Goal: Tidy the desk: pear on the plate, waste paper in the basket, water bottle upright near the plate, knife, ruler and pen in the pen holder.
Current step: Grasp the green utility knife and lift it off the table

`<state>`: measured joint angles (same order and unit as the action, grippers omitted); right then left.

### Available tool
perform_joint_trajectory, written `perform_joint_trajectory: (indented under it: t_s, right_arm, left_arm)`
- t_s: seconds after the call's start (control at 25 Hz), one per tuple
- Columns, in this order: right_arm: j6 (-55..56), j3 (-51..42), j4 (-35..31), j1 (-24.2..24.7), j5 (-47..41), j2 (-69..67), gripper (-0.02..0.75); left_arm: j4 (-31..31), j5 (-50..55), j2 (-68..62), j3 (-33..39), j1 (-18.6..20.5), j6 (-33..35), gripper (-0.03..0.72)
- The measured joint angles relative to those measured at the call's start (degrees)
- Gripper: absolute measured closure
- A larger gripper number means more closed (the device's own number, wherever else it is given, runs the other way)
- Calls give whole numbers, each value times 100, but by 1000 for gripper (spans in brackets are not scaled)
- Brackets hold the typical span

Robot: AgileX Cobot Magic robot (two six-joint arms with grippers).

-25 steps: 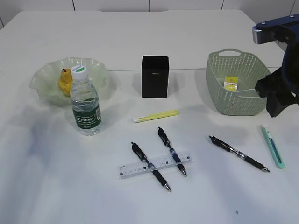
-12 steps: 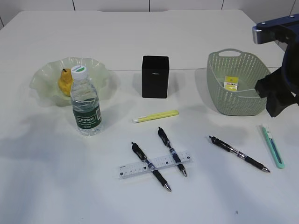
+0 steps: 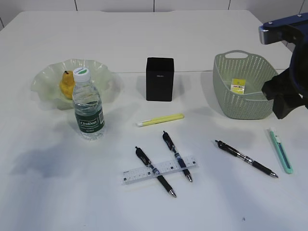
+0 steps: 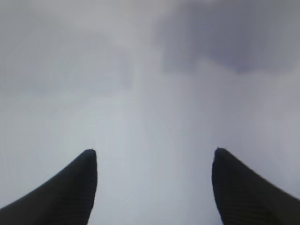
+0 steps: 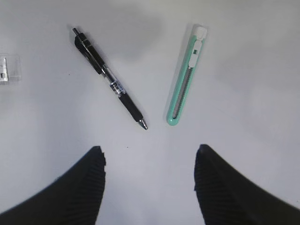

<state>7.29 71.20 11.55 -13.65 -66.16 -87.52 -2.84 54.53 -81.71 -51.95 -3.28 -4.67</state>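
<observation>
A: Mint-green plastic utility knife [image 5: 186,77] lies ahead of the right gripper [image 5: 149,165], slightly right of centre, long axis nearly along the reach. Black pen [image 5: 110,79] sits ahead-left.

B: Jaws?

A: Spread, empty. Left gripper [image 4: 153,161] also spread, over bare table, nowhere near.

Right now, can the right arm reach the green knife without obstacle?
Probably yes. The open right claw hangs above the knife, which lies alone on bare table; only a pen lies beside it, apart.
</observation>
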Motion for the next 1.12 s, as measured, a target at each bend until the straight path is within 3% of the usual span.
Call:
perform_joint_trajectory:
  t_s: [0.28,0.48,0.68,0.92,1.12]
  right_arm:
    - [-174,0,141,0,137,0,288]
    - [-210,0,398,60,245,-74,294]
    - [-210,0,391,413,448,-428,305]
    - [-210,0,-86,1109,775,-1043,307]
    - [-210,0,-314,1339,973,-1607,307]
  left_arm:
    - [2,676,25,-217,-331,280,150]
    - [67,730,25,-217,-353,293,151]
    - [184,741,25,-217,-353,293,153]
    - [189,741,25,-217,-353,302,159]
    - [189,741,25,-217,-353,302,167]
